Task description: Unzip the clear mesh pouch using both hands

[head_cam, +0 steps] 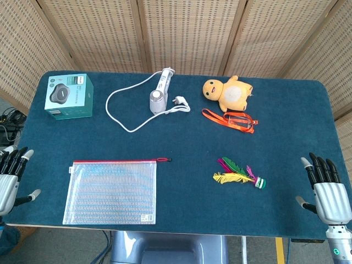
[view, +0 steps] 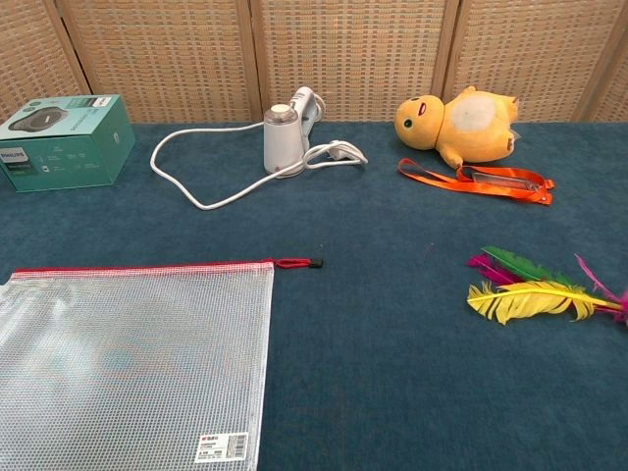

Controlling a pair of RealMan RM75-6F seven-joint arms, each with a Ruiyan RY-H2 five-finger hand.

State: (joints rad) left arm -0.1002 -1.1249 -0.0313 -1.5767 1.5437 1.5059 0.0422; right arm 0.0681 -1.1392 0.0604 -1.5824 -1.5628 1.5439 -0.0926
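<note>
The clear mesh pouch [head_cam: 111,191] [view: 132,363] lies flat near the table's front left, its red zipper along the far edge. The red zipper pull [head_cam: 163,160] [view: 297,263] sticks out past the pouch's far right corner, so the zipper looks closed. My left hand [head_cam: 9,175] hovers at the table's left edge, fingers spread, holding nothing, well left of the pouch. Over at the front right edge my right hand [head_cam: 328,191] is likewise spread and empty, far from the pouch. Neither hand shows in the chest view.
A teal box [head_cam: 69,95] [view: 65,142] sits at the back left. A white corded appliance [head_cam: 158,94] [view: 286,132], a yellow plush toy [head_cam: 226,93] [view: 459,119] and an orange lanyard [head_cam: 231,119] [view: 478,178] lie along the back. A feathered shuttlecock [head_cam: 237,174] [view: 535,290] rests front right.
</note>
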